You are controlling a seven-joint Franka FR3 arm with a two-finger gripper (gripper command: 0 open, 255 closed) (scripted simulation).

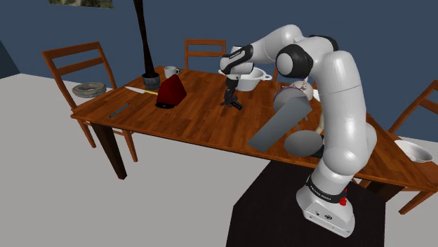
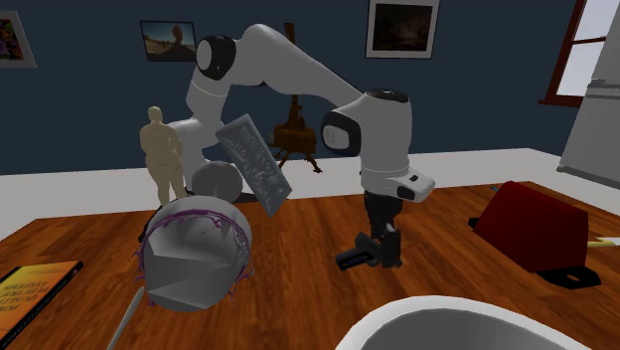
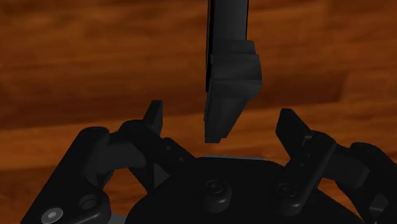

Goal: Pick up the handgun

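The black handgun (image 3: pixel 232 70) lies on the wooden table (image 1: pixel 196 126) near its middle, straight under the gripper (image 3: pixel 221 113). The gripper is open, with the fingers (image 3: pixel 154 118) on either side of the gun and not touching it. To grasp well, it should likely settle lower, centre on the thickest part, then close squarely. The white arm (image 1: pixel 337 91) arches over from the stand (image 1: pixel 309 217), hand pointing down.

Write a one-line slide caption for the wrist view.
Open gripper straddles the black handgun on the wooden table, without touching it.
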